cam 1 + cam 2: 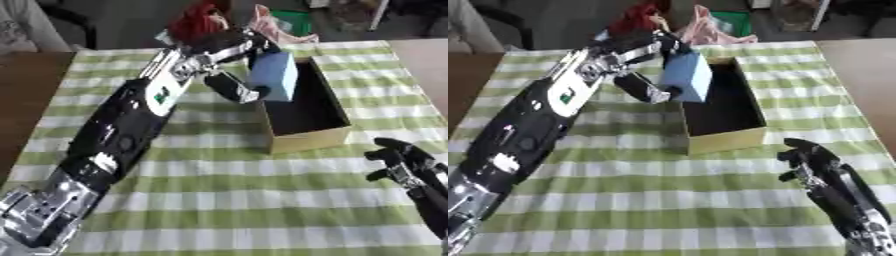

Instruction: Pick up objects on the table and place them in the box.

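**Green-checked bench, blue block held over the box**

Green and white checked cloth covers your bench (227,210), which fills most of both eye views. Your left arm (122,135), black with silver joints, crosses it from the lower left corner up toward the centre top. Just right of centre stands the open cardboard box (306,137), tan outside and dark inside, its long side running away from you.

Your left hand (219,60) is curled round a light blue block (276,75), fingers over its top and thumb against its near left face. The block sits tilted at the box's left wall, its lower edge overlapping the rim in view; whether it touches the cardboard cannot be told.

Your right hand (811,157) shows at the lower right, apart from the box's near right corner, held above the cloth with fingers loosely bent upward and nothing in it.

Beyond the far edge of the cloth, behind your left hand, lie a red bunched thing (197,22), a pink crumpled piece (706,30) and a green shape (293,20); what they are cannot be made out. Bare brown wood (26,95) shows at the cloth's left side.
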You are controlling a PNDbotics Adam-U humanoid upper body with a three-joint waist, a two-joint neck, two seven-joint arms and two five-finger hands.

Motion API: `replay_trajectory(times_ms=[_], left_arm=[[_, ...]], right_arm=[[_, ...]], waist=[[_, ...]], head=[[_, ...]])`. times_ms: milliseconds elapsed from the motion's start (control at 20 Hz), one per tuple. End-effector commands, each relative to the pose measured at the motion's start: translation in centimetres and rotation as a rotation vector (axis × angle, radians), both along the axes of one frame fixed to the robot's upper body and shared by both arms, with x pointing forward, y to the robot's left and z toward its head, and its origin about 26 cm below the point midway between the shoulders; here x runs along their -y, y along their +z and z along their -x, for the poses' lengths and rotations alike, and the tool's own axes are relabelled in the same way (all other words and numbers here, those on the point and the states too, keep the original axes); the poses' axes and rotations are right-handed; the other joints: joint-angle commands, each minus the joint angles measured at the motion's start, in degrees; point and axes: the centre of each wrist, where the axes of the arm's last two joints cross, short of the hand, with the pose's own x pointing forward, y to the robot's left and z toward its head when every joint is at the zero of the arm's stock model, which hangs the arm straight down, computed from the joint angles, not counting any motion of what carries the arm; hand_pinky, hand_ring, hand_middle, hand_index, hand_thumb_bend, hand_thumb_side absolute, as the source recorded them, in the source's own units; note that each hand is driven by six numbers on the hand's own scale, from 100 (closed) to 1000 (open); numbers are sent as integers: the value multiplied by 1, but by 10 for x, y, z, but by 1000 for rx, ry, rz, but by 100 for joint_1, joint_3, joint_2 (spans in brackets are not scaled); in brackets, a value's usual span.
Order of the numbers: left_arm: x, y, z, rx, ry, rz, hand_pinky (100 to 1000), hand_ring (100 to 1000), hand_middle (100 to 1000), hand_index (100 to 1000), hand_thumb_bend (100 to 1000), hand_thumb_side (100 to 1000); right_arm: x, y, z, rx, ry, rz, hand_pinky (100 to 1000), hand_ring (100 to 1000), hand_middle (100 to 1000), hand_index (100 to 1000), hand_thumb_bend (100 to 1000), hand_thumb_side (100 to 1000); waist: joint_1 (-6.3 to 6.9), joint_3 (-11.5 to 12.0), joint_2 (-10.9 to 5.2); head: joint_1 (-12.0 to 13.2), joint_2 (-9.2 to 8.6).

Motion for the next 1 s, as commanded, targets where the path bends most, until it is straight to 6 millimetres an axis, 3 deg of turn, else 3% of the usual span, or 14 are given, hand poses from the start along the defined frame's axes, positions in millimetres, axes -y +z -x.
replay_trajectory(times_ms=[50,650,800,1000], left_arm=[[9,6,-1,38,-46,21,715,566,526,817,100,242],[14,-17,-3,51,-23,-175,756,714,734,840,100,253],[14,-20,-3,57,-4,-226,786,760,798,866,187,271],[12,-19,-4,76,20,-211,811,792,841,889,198,480]], right_arm=[[-2,9,-2,28,22,-4,581,809,623,836,100,595],[-3,11,-3,30,25,-4,581,809,623,837,100,596],[-3,10,-3,30,23,-4,581,809,623,837,100,596],[-3,10,-3,29,21,-4,581,809,623,837,100,596]], waist=[[0,-17,-74],[60,-64,-73],[64,-61,-70],[59,-45,-67]], head=[[17,-86],[-11,-128],[-20,-130],[-27,-131]])
